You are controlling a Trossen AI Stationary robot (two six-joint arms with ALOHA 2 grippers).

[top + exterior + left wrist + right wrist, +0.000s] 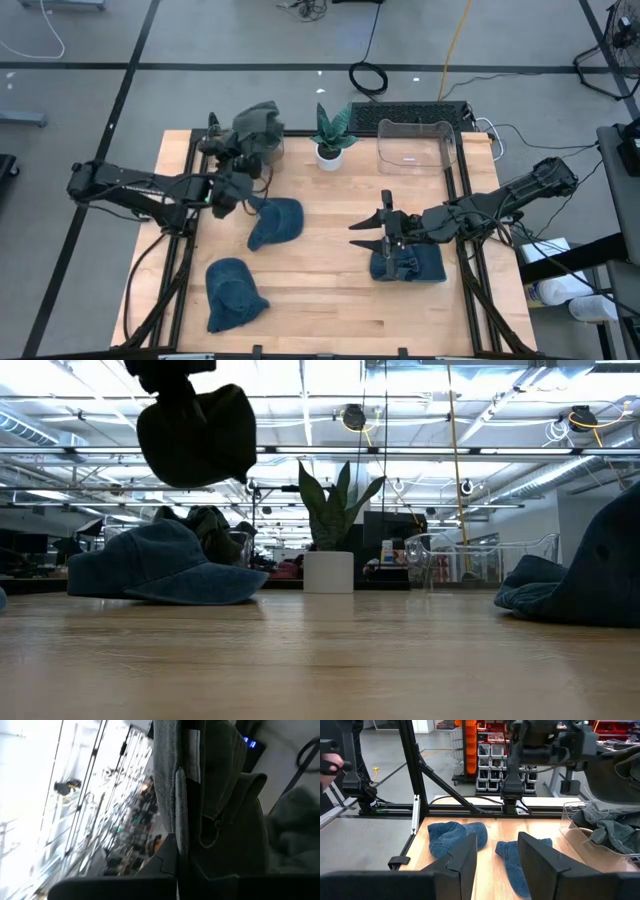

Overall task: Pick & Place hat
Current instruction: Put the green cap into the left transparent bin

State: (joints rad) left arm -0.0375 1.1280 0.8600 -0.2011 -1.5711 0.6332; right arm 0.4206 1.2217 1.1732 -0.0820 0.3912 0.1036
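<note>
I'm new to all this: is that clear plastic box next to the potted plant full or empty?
Empty. From above, the clear box shows only bare bottom inside; the blue hats lie on the table outside it.

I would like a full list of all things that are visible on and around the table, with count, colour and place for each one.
blue denim hats: three on the wood; one in the middle, one near the front left, one at the right under the right gripper.
grey hat: one, held up in the air over the back left, above a clear bin holding other grey fabric.
clear bin: one, transparent, back right, appears empty.
potted plant: one, green leaves in a white pot, back centre.
table: one, light wood.
left gripper: dark, shut on the grey hat.
right gripper: dark, open, high over the right hat.
</note>
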